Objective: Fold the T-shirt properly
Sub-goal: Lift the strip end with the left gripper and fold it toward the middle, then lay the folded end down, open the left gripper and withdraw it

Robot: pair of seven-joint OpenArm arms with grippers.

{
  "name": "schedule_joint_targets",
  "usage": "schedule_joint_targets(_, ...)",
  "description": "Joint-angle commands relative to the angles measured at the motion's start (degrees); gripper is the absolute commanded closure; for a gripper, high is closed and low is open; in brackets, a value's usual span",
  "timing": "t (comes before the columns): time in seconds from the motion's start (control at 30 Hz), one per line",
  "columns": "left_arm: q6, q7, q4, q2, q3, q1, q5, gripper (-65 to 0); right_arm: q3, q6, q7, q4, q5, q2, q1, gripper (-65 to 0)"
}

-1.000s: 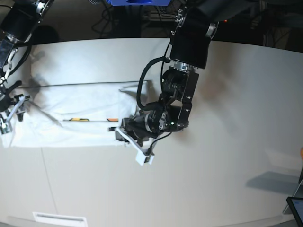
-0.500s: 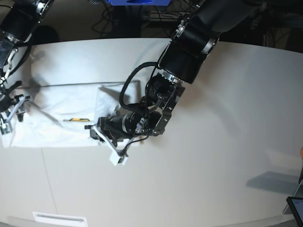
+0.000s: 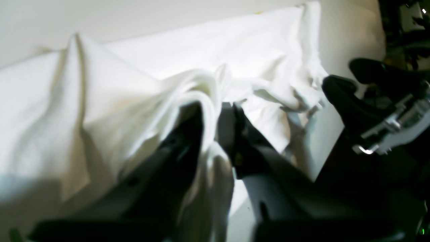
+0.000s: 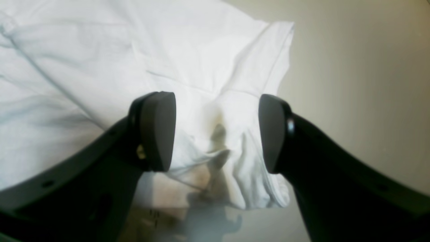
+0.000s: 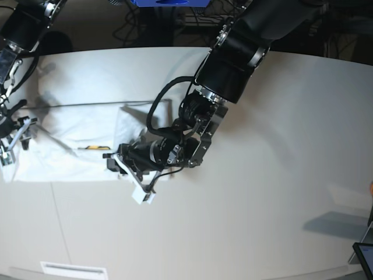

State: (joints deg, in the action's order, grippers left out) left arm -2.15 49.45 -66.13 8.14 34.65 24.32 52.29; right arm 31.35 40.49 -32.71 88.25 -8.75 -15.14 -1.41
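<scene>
The white T-shirt (image 5: 76,131) lies flattened in a long band on the left part of the table, with a thin strip of yellow and orange print showing along a fold. My left gripper (image 5: 116,164) is low over the shirt's near edge, its right end doubled over to the left. In the left wrist view the two dark fingers of the left gripper (image 3: 211,131) stand close together with a fold of the T-shirt (image 3: 151,67) pinched between them. My right gripper (image 4: 216,131) is open above a crumpled corner of the T-shirt (image 4: 168,50), and holds nothing.
The pale table (image 5: 280,192) stretches bare to the right of the shirt. A dark screen corner (image 5: 364,256) pokes in at the bottom right. The right gripper (image 5: 13,143) sits at the shirt's left end, near the table's left edge.
My left arm has swung left, dragging the shirt's right end over the rest of the cloth, and is still moving. The right arm has stayed where it was.
</scene>
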Motion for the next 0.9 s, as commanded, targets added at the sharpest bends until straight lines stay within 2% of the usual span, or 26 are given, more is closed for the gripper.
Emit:
schedule_joint_targets(0.0,-3.17,-2.20,-1.34,0.86,0.03,2.10,1.99,-12.1,0.07,-0.49,1.19,0.76,0.71,-1.00,-0.83,-37.1)
schedule_joint_targets(0.07,-7.47,-3.43,-1.34,0.86,0.03,2.37,2.96,-20.0,0.07,-0.49,1.19,0.76,0.71,-1.00,-0.83,-37.1)
schedule_joint_targets(0.13,-11.96,-3.61,-1.34,0.86,0.03,2.45,3.49,-24.2,0.07,-0.49,1.19,0.76,0.71,-1.00,-0.83,-37.1)
schedule_joint_targets(0.23,-19.17,-3.69,-2.05,0.86,0.03,2.54,3.58,-25.0,0.07,-0.49,1.19,0.76,0.71,-1.00,-0.83,-37.1)
schedule_joint_targets(0.33,-29.36,-3.52,-2.84,0.86,0.12,3.42,3.49,-25.0,0.07,-0.49,1.19,0.76,0.71,-1.00,-0.83,-37.1)
schedule_joint_targets(0.4,-32.44,-3.43,-3.19,0.86,0.03,3.68,3.49,-24.9,-0.01,-0.49,1.19,0.76,0.71,-0.64,-0.83,-37.1)
schedule_joint_targets(0.53,-30.86,-3.43,-8.03,0.86,0.12,3.16,0.85,-24.5,-2.39,-0.49,1.19,0.76,0.62,0.06,-0.83,-37.1)
schedule_joint_targets(0.57,-29.72,-3.43,-9.43,0.86,0.12,2.98,-1.52,-24.5,-2.65,-0.49,1.19,0.76,0.62,0.23,-0.83,-37.1)
schedule_joint_targets(0.63,-25.23,-3.43,-12.33,0.43,-0.15,0.96,-6.97,-23.2,-2.65,-0.49,1.19,0.76,0.62,0.50,-0.83,-37.1)
schedule_joint_targets(0.67,-22.15,-3.52,-14.27,-0.19,-0.24,-0.18,-10.75,-20.2,-2.65,-0.49,1.19,0.76,0.62,0.59,-0.83,-37.1)
schedule_joint_targets(0.77,-14.51,-3.61,-18.22,-0.89,-0.41,-4.49,-22.53,-2.5,-2.65,-0.49,1.37,0.76,0.62,0.59,-0.83,-37.1)
schedule_joint_targets(0.8,-13.28,-3.61,-18.66,-0.89,-0.50,-5.63,-26.14,0.0,-2.65,-0.49,1.46,0.76,0.62,0.59,-0.83,-37.1)
schedule_joint_targets(0.87,-11.61,-3.96,-18.75,-0.71,-0.59,-7.57,-33.08,0.0,-2.65,-0.49,1.54,1.03,0.62,0.50,-0.92,-37.1)
